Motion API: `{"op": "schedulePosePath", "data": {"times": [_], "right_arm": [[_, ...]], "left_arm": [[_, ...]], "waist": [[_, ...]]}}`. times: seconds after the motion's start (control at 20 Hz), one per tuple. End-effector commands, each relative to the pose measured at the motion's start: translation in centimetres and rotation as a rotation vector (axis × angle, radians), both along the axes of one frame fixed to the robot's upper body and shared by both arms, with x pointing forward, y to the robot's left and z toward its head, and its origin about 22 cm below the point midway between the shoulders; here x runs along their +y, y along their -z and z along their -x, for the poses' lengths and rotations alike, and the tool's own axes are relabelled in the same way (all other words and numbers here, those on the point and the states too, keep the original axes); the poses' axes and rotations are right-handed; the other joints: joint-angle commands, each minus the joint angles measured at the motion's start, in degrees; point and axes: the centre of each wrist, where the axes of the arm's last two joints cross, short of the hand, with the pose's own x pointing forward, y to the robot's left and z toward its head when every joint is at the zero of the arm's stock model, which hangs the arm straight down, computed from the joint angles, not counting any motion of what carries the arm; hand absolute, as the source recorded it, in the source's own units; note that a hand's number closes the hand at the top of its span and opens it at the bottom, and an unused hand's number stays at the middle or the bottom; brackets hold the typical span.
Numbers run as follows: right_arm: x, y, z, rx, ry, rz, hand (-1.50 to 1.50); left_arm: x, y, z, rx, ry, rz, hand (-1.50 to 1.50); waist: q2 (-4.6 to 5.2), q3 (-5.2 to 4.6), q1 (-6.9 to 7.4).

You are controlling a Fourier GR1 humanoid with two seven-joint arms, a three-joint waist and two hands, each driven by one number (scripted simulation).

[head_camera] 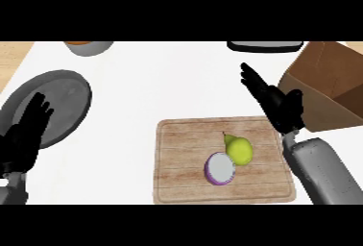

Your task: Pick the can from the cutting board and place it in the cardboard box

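- Your right hand (278,103) hangs above the counter (177,81) with its fingers straight and spread, holding nothing. It sits just past the far right corner of the cutting board (224,187) and just beside the near left wall of the cardboard box (322,81).
- The can (220,168) lies on the cutting board, below and to the left of your right hand, well apart from its fingertips. You see its pale round end with a purple rim facing up at you.
- A yellow-green pear (239,150) rests against the can, on the side nearer your right hand, its stem pointing away from you.
- The cardboard box stands open to the right of your right hand, its brown flap edge close to the back of the hand.
- Your left hand (25,132) rests open at the left edge of the view, fingers up and relaxed, holding nothing. It overlaps the near edge of a grey plate (67,91).
- Far beyond your left hand, a grey bowl (90,47) with something orange inside sits at the top edge.
- Beyond your right hand, a dark tray-like thing (265,46) is cut off by the top edge; you cannot tell what it is.
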Motion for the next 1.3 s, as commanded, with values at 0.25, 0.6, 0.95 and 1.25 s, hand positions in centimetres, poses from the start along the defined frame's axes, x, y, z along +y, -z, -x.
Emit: {"op": "schedulePosePath", "data": {"times": [0.25,0.6,0.95,1.25], "right_arm": [[-7.1,-1.0,4.9,-0.630,0.244,-0.127,-1.50],[-11.4,5.8,12.4,-0.873,0.536,-0.046,-1.50],[-12.1,8.9,24.1,-0.831,0.420,0.380,-1.50],[-8.0,5.7,31.3,-0.702,0.388,0.482,-1.50]], "left_arm": [[1.5,0.7,1.6,0.048,0.077,-0.277,0.00],[-0.4,1.8,1.7,0.042,0.150,-0.305,0.00],[-4.2,2.3,0.8,0.029,0.215,-0.317,0.00],[-4.4,3.6,0.3,0.038,0.237,-0.323,0.00]], "waist": [[-2.88,0.80,-11.41],[-1.37,0.31,-9.08],[-1.03,-0.24,-6.26],[-0.59,-0.37,-4.04]]}}
